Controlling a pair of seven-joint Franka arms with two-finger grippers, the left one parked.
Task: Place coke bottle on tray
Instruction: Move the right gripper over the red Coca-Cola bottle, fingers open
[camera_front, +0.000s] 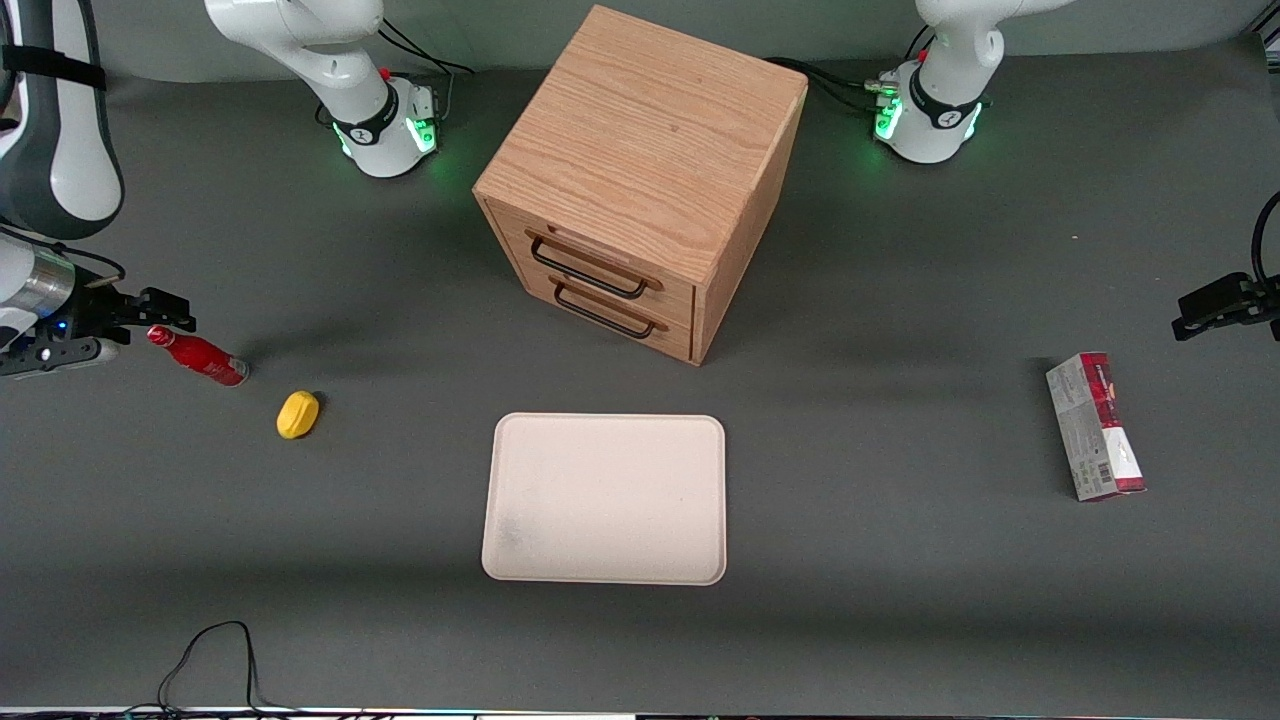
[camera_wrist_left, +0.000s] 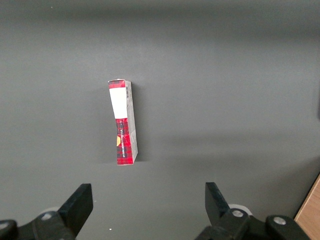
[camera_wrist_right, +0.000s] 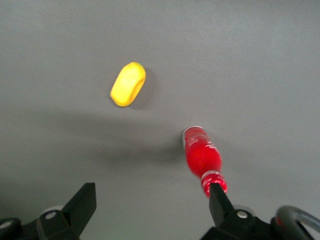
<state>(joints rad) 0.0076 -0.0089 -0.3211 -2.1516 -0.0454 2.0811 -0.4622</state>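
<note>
Gripper (camera_wrist_right: 150, 210), right arm: fingers spread wide, holding nothing; one fingertip (camera_wrist_right: 216, 196) high above the bottle's cap, the other well apart over bare table; positioned well up at the working arm's end of the table, near its edge. Coke bottle (camera_front: 197, 354): slim, glossy red, red cap, faint white lettering; lying on its side on the grey table (camera_front: 900, 620), cap end toward the gripper, base pointing toward the lemon-like lump; not yet between the fingers. Handling, as judged: small and probably light; rigid; the glossy round body likely slippery and inclined to roll when nudged; the neck too narrow for a sure hold; best taken across the widest part of the body, fingers square to its long axis, which calls for a shift of the gripper along the bottle and over it. Yellow lump (camera_front: 297, 414): small, lemon-like, near the bottle's base and nearer the front camera; apart from it. Tray (camera_front: 700, 500): flat, cream-white, rounded corners, low rim, grey smudge near one corner; at mid-table toward the front edge, well apart from the bottle; nothing on it. Oak cabinet (camera_front: 640, 150): two drawers, dark handles; the tray lies in front of it. Red-and-grey carton (camera_front: 1094, 425): toward the parked arm's end.
</note>
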